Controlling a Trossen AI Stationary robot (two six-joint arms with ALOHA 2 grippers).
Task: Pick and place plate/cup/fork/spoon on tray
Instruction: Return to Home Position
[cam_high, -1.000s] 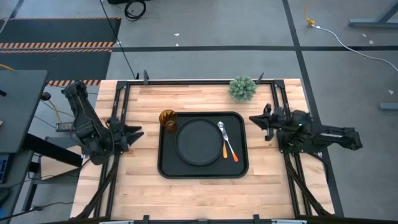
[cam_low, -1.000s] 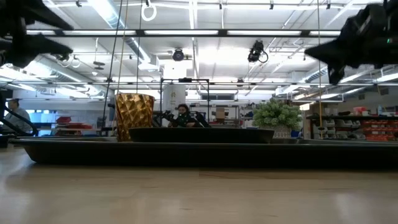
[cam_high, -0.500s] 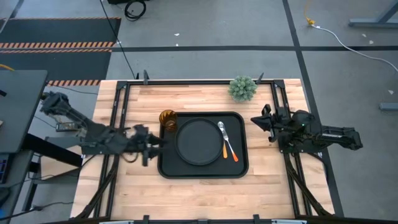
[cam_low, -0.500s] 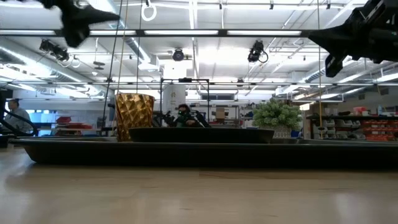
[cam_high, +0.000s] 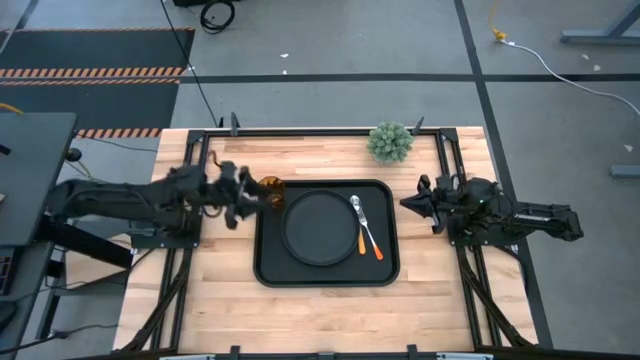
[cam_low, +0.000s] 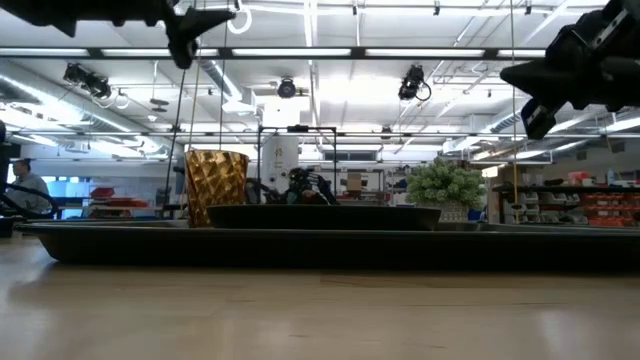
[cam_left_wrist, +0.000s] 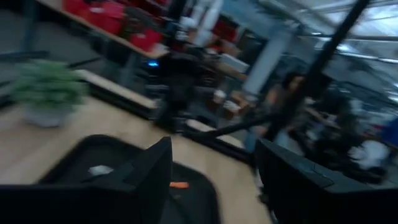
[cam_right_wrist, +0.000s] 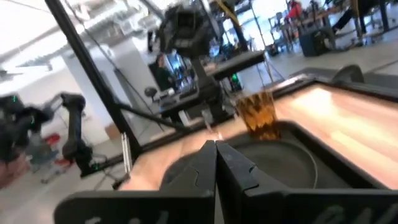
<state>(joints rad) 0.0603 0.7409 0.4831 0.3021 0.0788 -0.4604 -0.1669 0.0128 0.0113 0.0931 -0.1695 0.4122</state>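
Black and rounded-square, the tray (cam_high: 326, 270) lies at the middle of the pale wooden bench (cam_high: 300, 320) in the high view, with the round black plate (cam_high: 318, 228) on it and the fork (cam_high: 361, 235) and spoon (cam_high: 364, 222) lying crossed on the tray just right of the plate. The amber cup (cam_high: 271, 192) stands at the tray's far left corner, and the left gripper (cam_high: 248, 195) reaches in beside it with its fingers spread, holding nothing. The right gripper (cam_high: 408, 203) waits off the tray's right edge, fingers pressed together and empty; a green plant ball (cam_high: 390, 142) sits at the bench's far edge. From the low view the cup (cam_low: 216, 187) rises above the tray's rim (cam_low: 330, 243), the plant (cam_low: 446, 186) shows farther right, and both arms hang high above the bench. Through the left wrist view the two dark fingers (cam_left_wrist: 146, 177) stand apart over the tray (cam_left_wrist: 87, 152), blurred, with the plant (cam_left_wrist: 46, 90) beyond. Across the right wrist view the closed fingers (cam_right_wrist: 216, 165) point toward the plate (cam_right_wrist: 280, 162) and the cup (cam_right_wrist: 258, 114) behind it.
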